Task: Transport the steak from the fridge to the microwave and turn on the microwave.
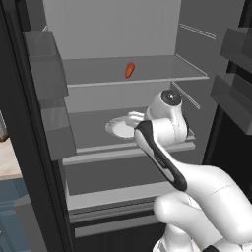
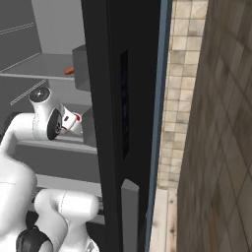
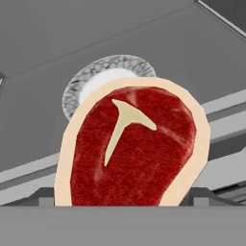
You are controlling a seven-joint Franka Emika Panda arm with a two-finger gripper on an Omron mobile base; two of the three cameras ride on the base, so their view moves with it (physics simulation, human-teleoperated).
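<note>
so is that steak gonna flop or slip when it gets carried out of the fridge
The steak looks like a thin flat slab standing on edge before the hand camera, above the plate, so it probably holds its shape rather than drooping. Its surface looks smooth, so it may slip if gripped lightly. It seems light for its size. The end effector's grip cannot be made out.

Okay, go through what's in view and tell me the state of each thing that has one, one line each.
fridge: door open, shelves showing.
steak: raw, lifted off the plate, close in front of the hand camera.
plate: on the middle shelf, behind the steak, nothing seen on its visible part.
carrot: lying on the upper shelf, untouched.
gripper: inside the fridge over the middle shelf; fingers hidden, so open or shut can't be told.
</note>
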